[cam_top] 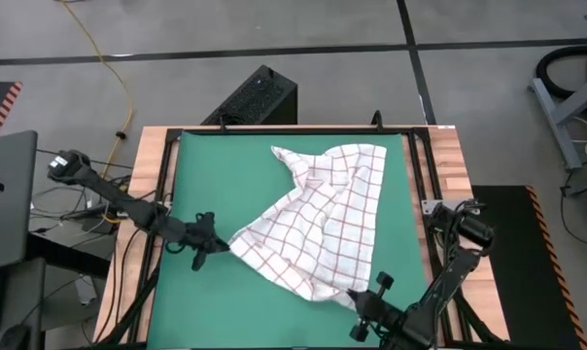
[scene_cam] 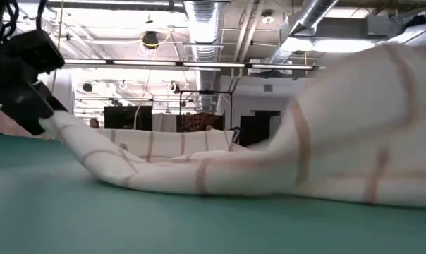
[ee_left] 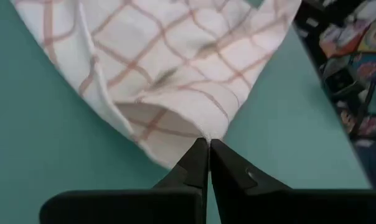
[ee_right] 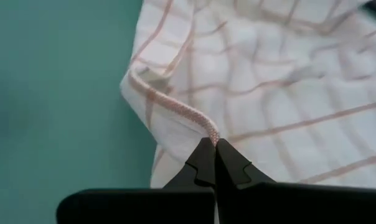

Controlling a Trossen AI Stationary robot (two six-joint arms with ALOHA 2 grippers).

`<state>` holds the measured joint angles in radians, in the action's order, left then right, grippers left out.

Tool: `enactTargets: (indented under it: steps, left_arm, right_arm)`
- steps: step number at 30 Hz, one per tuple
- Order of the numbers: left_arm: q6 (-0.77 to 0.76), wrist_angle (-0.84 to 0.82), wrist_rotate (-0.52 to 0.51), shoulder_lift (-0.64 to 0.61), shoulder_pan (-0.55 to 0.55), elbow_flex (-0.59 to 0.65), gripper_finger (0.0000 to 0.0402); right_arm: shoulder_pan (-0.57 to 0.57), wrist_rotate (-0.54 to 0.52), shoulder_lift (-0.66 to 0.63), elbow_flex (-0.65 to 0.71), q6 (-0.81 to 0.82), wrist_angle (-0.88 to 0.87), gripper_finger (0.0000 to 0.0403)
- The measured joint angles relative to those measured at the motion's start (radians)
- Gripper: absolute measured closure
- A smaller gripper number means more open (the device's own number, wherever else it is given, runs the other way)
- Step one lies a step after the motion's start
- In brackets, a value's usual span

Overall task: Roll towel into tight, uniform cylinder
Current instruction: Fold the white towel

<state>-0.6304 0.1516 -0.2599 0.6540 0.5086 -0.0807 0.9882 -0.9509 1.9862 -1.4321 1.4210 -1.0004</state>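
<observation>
1. The towel [cam_top: 323,219] lay crumpled on the green mat [cam_top: 196,175], spread from the mat's far middle down toward its near right part, with folds and a raised ridge through its middle.
2. The left gripper [cam_top: 219,245] sat low over the mat at the towel's left corner, its fingers [ee_left: 194,163] pressed together on the tip of that corner.
3. In the left wrist view, the pinched corner [ee_left: 203,132] fanned out ahead of the fingertips into a wide, wrinkled sheet, with bare mat on both sides of it.
4. The right gripper [cam_top: 357,297] was at the towel's near right edge, close to the mat's near side, clenched on a rolled hem.
5. In the right wrist view, that hem [ee_right: 175,106] ran as a thin cord from the closed fingers [ee_right: 203,163] away and to one side, with the checked cloth spread beyond it and bare mat beside it.
6. In the low view, the towel [scene_cam: 269,162] rose in a tall hump on one side and thinned to a low corner that met the left gripper [scene_cam: 40,116] above the mat's surface.
7. The two grippers stood well apart, with the towel's near edge lying between them.
</observation>
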Motion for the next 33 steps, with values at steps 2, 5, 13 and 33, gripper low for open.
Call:
enactTargets:
  steps: [2, 5, 13, 33]
  left_arm:
    - [0.013, -0.003, -0.008, 0.001, 0.027, -0.02, 0.0391]
    - [0.056, -0.002, -0.004, 0.005, 0.049, -0.06, 0.0374]
    - [0.107, -0.031, 0.061, 0.007, 0.054, -0.199, 0.0316]
    - [0.799, -0.367, 0.448, 0.676, -0.426, -0.572, 0.0309]
  right_arm:
    - [0.0, 0.024, 0.016, 0.031, -0.051, 0.112, 0.0396]
    - [-0.008, 0.054, 0.039, 0.068, -0.101, 0.239, 0.0396]
    - [-0.022, 0.115, 0.085, 0.078, -0.113, 0.314, 0.0396]
    - [-0.026, 0.119, 0.096, 0.078, -0.12, 0.354, 0.0395]
